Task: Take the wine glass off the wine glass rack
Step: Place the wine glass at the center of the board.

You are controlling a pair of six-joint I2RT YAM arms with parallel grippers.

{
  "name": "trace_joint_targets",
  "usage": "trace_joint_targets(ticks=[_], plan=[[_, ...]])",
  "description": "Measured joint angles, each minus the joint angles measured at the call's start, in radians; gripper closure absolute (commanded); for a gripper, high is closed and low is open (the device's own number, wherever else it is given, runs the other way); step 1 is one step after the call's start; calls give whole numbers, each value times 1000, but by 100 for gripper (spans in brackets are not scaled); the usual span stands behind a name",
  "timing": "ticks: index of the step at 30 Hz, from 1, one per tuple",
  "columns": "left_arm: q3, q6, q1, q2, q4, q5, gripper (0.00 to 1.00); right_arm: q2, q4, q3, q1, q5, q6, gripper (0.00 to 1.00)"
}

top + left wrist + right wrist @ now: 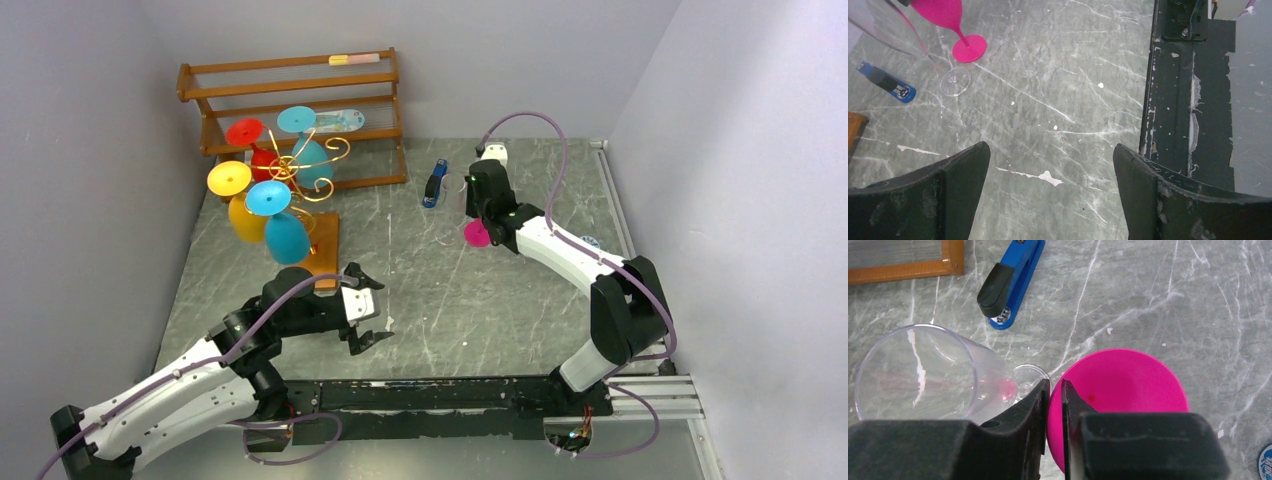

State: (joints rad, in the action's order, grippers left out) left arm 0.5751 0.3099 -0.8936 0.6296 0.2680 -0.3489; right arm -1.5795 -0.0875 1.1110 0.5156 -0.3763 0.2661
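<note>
The left hand point(1050, 147) is open: its two black fingers point(948, 195) come up from the bottom edge, at 7 and at 5 o'clock, wide apart, with only the grey marbled table point(1058, 90) between them. Toward 11 o'clock a pink wine glass point(969, 48) has its round foot on the table, and its stem leans up to the bowl at the top edge. Just beside this foot, at its 7 o'clock, is the foot of a clear wine glass point(955, 81). A blue stapler point(885, 82) lies at 10 o'clock. An orange-brown wooden corner point(855, 130) shows at 9 o'clock. A black worn strip point(1188, 100) runs down the 3 o'clock side.
</note>
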Motion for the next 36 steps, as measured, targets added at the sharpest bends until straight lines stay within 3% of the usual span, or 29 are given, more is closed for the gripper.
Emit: trace_joint_targets(ticks=[7,11,22,30,36], plan=[[0,-11,0,17,2,-48,3,1,-7,7,0,3,9,78],[0,-11,0,19,9,-55,3,20,-19,16,0,2,10,70],[0,-74,0,10,13,-13,3,133,-53,33,0,2,18,69],[27,-385,0,-28,26,199,3,290,-108,31,0,3,72,59],[48,-647,0,-90,40,339,3,431,-118,-7,1,-2,130,57]])
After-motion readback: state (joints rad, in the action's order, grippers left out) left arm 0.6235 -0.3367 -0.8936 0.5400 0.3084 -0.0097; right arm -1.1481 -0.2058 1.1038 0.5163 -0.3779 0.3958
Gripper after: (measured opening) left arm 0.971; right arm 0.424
